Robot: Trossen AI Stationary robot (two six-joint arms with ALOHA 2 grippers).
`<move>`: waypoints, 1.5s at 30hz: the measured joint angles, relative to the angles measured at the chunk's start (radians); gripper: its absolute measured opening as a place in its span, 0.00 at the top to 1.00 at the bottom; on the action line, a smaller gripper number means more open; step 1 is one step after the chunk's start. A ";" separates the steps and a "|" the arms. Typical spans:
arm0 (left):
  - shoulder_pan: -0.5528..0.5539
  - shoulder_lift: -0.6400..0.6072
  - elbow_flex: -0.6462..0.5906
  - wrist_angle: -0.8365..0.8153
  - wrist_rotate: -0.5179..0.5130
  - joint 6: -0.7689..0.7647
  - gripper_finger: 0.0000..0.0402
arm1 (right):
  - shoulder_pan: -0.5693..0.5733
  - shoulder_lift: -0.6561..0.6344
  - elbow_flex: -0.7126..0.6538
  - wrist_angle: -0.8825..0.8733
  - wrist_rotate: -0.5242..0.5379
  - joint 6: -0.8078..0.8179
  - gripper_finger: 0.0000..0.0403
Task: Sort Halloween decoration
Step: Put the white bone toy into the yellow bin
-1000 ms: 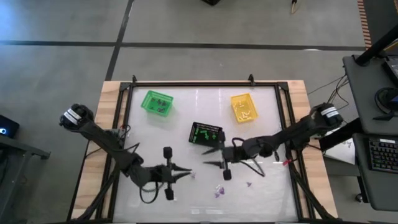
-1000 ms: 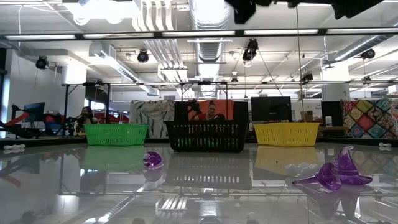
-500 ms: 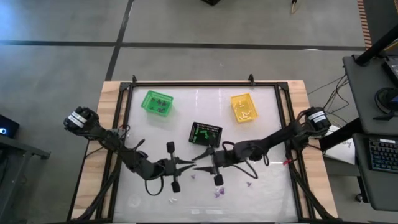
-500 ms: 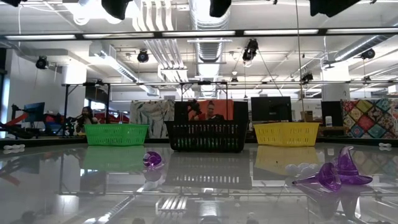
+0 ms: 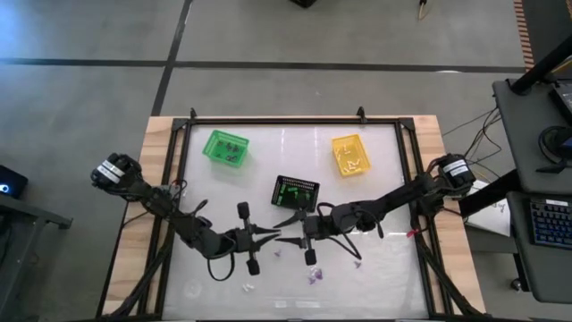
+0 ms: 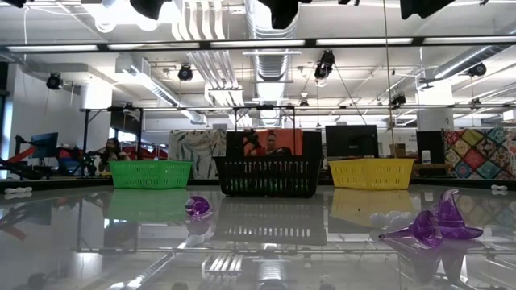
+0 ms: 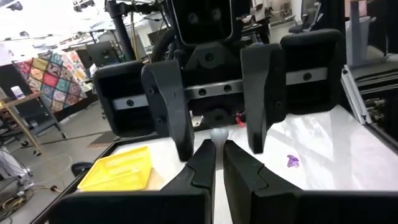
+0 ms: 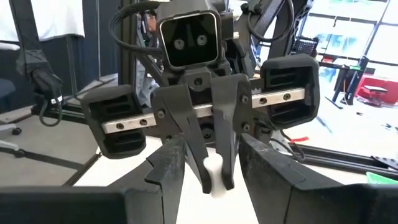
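Note:
My left gripper point(image 5: 273, 239) is shut on a tiny white trinket point(image 7: 219, 135), above the table just near of the black basket point(image 5: 296, 191). My right gripper point(image 5: 284, 231) faces it tip to tip and is open. Its two fingers point(image 7: 166, 106) stand on either side of the left fingertips and the white trinket point(image 8: 213, 168), touching neither. Loose trinkets lie on the table: purple ones point(image 5: 313, 275), point(image 5: 357, 265) and a white one point(image 5: 248, 287). The low view shows a purple piece point(image 6: 198, 207) and a purple witch hat point(image 6: 435, 225). My left gripper pinches the white trinket between its two fingers point(image 7: 204, 163), only at their free ends. The trinket's rounded top point(image 7: 219, 133) sticks out beyond the tips. The fingers lie level and point toward the table's right. The trinket is lifted clear of the table.
The green basket point(image 5: 225, 148) and the yellow basket point(image 5: 350, 154) stand along the far side, with the black basket between them and nearer. All three hold small pieces. A raised frame point(image 5: 277, 121) rims the table. People sit in the room behind the baskets.
The left gripper moved a little toward the far edge, up to the right gripper. The right gripper moved toward the table's left until its fingers straddled the left fingertips. Both barely moved in the last half second.

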 joint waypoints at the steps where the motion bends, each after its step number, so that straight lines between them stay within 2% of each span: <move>1: 0.000 0.000 -0.003 -0.002 -0.005 0.000 1.00 | 0.000 0.000 0.000 0.000 0.000 -0.001 0.64; 22: -0.001 -0.001 -0.005 -0.035 -0.053 0.006 1.00 | 0.000 -0.002 -0.005 -0.029 0.041 -0.027 0.67; 25: -0.001 -0.001 -0.005 -0.048 -0.053 0.008 1.00 | 0.000 -0.002 -0.005 -0.029 0.050 -0.041 0.72; 32: -0.002 -0.003 -0.006 -0.036 -0.049 0.009 1.00 | 0.000 -0.005 -0.005 -0.044 0.050 -0.070 0.95; 40: -0.002 -0.004 -0.007 -0.024 -0.031 0.013 0.99 | 0.000 -0.009 -0.005 -0.047 0.050 -0.042 0.97; 45: -0.001 -0.005 -0.007 -0.018 -0.044 0.002 0.94 | -0.002 -0.016 -0.002 -0.051 0.051 0.003 0.97</move>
